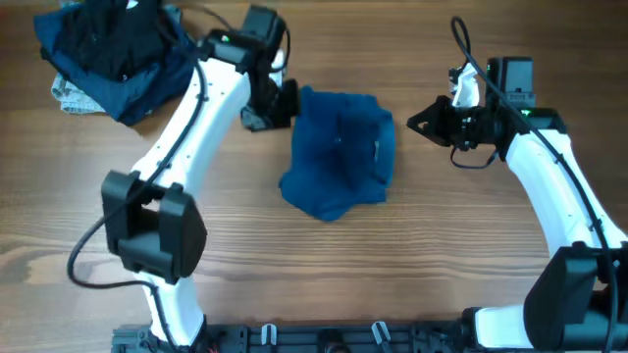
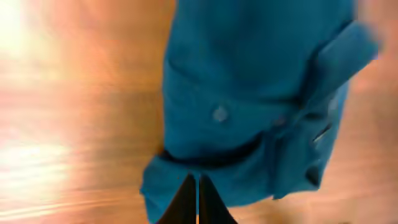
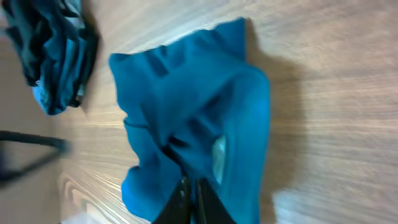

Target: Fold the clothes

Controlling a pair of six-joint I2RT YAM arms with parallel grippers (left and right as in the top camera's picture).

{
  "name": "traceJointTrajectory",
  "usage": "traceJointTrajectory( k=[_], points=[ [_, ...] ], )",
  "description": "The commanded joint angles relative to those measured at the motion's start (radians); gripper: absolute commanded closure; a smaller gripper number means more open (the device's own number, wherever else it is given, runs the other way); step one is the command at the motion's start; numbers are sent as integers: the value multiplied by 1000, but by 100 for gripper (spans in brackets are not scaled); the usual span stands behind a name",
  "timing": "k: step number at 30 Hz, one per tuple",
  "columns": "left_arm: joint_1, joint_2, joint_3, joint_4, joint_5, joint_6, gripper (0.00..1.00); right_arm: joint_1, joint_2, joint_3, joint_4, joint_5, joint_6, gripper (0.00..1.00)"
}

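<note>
Status off three views. We see the mid-blue shirt (image 1: 339, 157) bunched in a rough lump near the centre of the wooden table (image 1: 461, 265), slightly toward 12 o'clock. It's not flat and the folds are uneven.

The heap of clothes (image 1: 113, 49) sits in the 10 o'clock corner, well apart from the shirt. It's navy and black on top, with a pale patterned piece poking out at its 8 o'clock edge.

The left gripper (image 1: 275, 106) is at the shirt's 10 o'clock edge, just beside it. From overhead we can't tell whether it touches. Its wrist view shows the fingers pressed together, tips over the shirt's lower hem.

The right gripper (image 1: 417, 123) is at the shirt's 3 o'clock, with bare wood between tip and cloth. Its wrist view shows the jaws closed tip to tip.

View differences:
- Only the left wrist view clearly picks up a small round button (image 2: 219, 114) and a folded placket or cuff. That view is blurred, with glare on the wood at 9 o'clock.
- The right wrist view shows most of the shirt and the heap in one frame, plus a pale patch (image 3: 219, 152) on the shirt that overhead shows only as a speck.
- Only overhead shows how far each gripper stands from the shirt.
</note>
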Motion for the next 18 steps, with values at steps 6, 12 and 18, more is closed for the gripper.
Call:
traceJointTrajectory(
  k=[6,12,18],
  points=[
    [-63,26,-195,5,160,17,96,100,127,15,406,-261,172,96],
    [-75,26,-339,143,236,34,96,105,185,15,595,-354,311,96],
    [-26,26,-480,209,158,31,96,105,195,15,613,-344,337,95]
  ],
)
